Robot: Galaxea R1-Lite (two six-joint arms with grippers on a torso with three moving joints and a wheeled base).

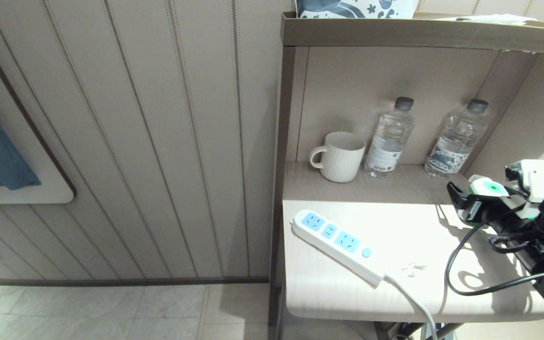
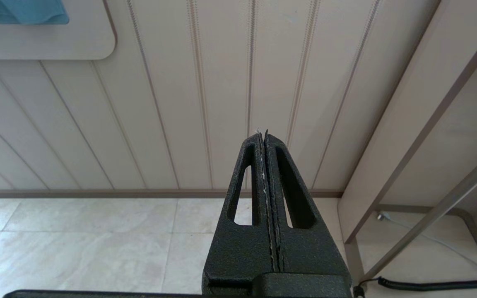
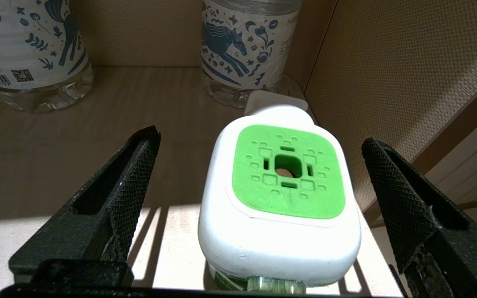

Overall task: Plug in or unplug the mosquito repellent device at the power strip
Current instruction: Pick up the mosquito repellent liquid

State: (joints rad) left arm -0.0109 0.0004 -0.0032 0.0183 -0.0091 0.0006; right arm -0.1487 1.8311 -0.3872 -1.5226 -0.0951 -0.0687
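Mosquito repellent device (image 3: 280, 194) between spread right gripper (image 3: 259, 178) fingers, untouched, left gripper (image 2: 265, 136) clenched, empty

Pale wood-grain shelf unit (image 1: 328, 293) against panelled wall, power strip (image 1: 335, 245) lying diagonally on front ledge, mosquito repellent device (image 3: 280, 198) at right, ribbed white mug (image 1: 340, 156) and two water bottles (image 1: 390, 139) in recess behind

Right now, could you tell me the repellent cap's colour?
Bright green cap, best in the right wrist view.

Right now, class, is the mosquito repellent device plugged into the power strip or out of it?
Out. The mosquito repellent device stands apart from the power strip, whose three sockets are empty.
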